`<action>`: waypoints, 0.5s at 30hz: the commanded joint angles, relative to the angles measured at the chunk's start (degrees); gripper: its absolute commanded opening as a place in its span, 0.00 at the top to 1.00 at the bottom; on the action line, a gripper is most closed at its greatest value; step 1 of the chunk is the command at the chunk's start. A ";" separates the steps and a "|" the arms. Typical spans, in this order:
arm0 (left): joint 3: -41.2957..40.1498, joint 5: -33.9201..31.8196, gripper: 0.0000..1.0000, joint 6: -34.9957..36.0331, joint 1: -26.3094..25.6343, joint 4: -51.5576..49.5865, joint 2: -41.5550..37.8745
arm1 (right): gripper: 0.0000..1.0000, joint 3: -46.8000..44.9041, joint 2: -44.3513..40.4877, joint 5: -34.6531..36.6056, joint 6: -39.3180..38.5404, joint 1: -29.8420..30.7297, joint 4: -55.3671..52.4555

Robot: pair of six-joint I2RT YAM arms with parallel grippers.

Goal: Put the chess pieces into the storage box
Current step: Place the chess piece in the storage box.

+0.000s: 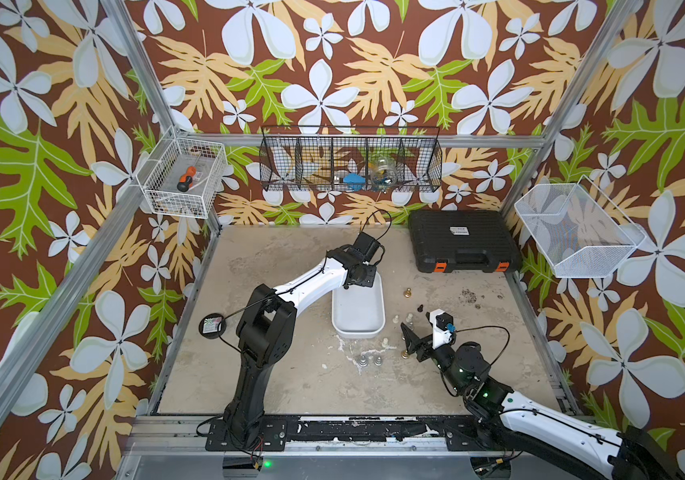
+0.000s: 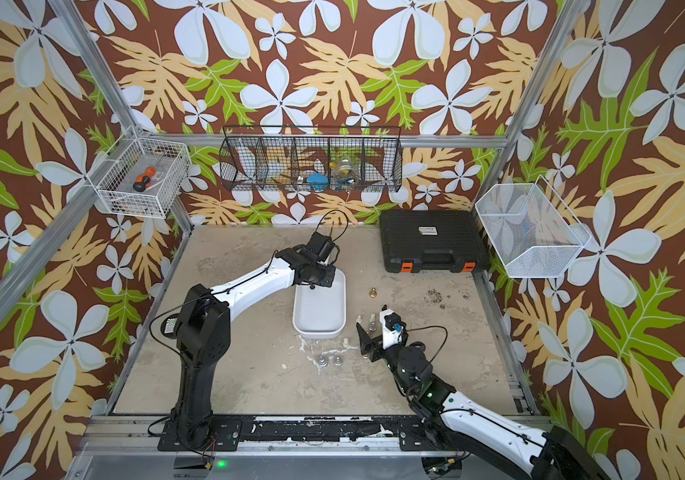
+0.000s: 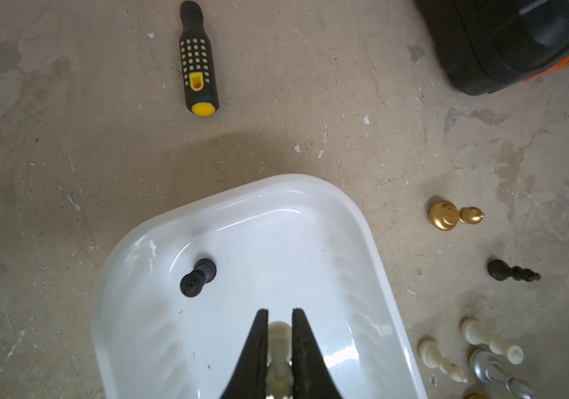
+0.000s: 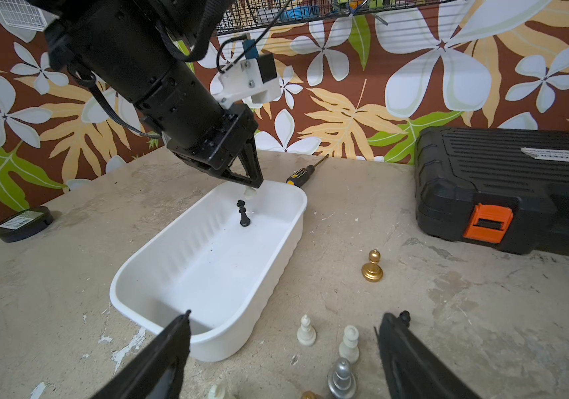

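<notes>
The white storage box (image 1: pixel 358 332) (image 4: pixel 207 347) lies mid-table. My left gripper (image 3: pixel 279 312) (image 4: pixel 253 184) hangs over its far end, shut on a cream-white chess piece (image 3: pixel 279 336). A black chess piece (image 4: pixel 243 214) (image 3: pixel 198 276) stands inside the box. My right gripper (image 4: pixel 286 321) (image 1: pixel 411 345) is open, low over the table to the right of the box's near end, above two cream pieces (image 4: pixel 306 331), a silver one (image 4: pixel 341 378) and a black one (image 4: pixel 404 315). A gold piece (image 1: pixel 407 292) stands farther back. More silver pieces (image 1: pixel 370 360) stand in front of the box.
A yellow-tipped black screwdriver (image 4: pixel 305 171) lies just behind the box. A black case with orange latches (image 1: pixel 463 241) fills the back right corner. A round black tin (image 1: pixel 212 325) sits at the left edge. Wire baskets (image 1: pixel 183 183) hang on the walls.
</notes>
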 commanded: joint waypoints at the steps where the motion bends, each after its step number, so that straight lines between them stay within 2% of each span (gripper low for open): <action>1: 2.18 -1.02 0.92 0.93 0.40 -1.30 2.45 | 0.14 0.21 0.65 -1.26 0.48 -0.03 1.72; 15: 4.96 -5.40 0.92 0.71 1.32 0.58 9.69 | 0.14 -0.41 -1.03 -2.49 0.67 -0.09 2.07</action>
